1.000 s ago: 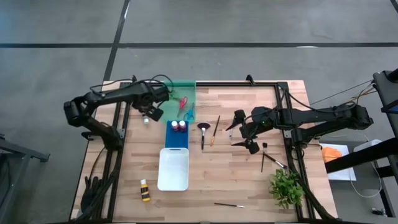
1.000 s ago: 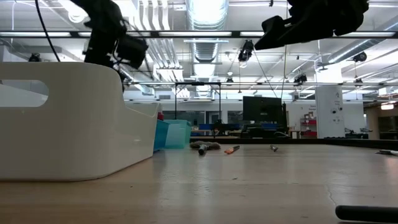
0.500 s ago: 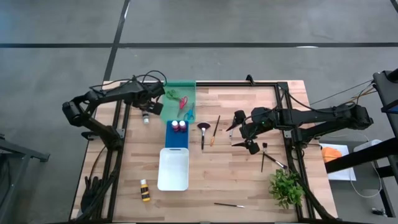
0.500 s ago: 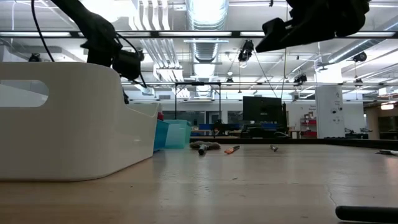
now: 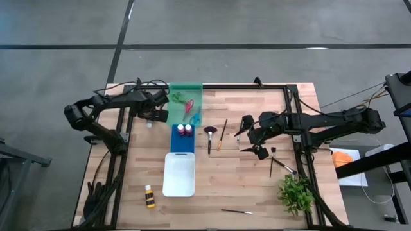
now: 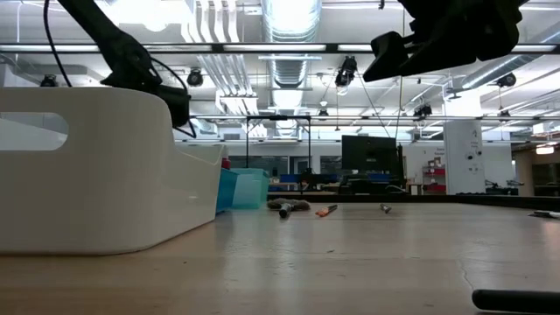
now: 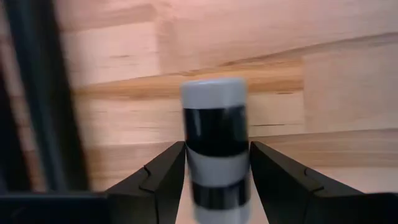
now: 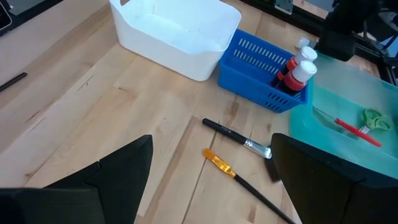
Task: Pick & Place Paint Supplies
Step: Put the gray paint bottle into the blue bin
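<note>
reaching for a paint bottle (image 7: 214,143) — left hand (image 7: 214,177) part open around it; right hand (image 5: 252,140) spread apart

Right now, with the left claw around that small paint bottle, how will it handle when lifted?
The paint bottle looks like a smooth, rigid cylinder, so it could slip or pivot between the left claw's narrow fingers. It is probably light for its size. Set down on its side, it would likely roll.
</note>
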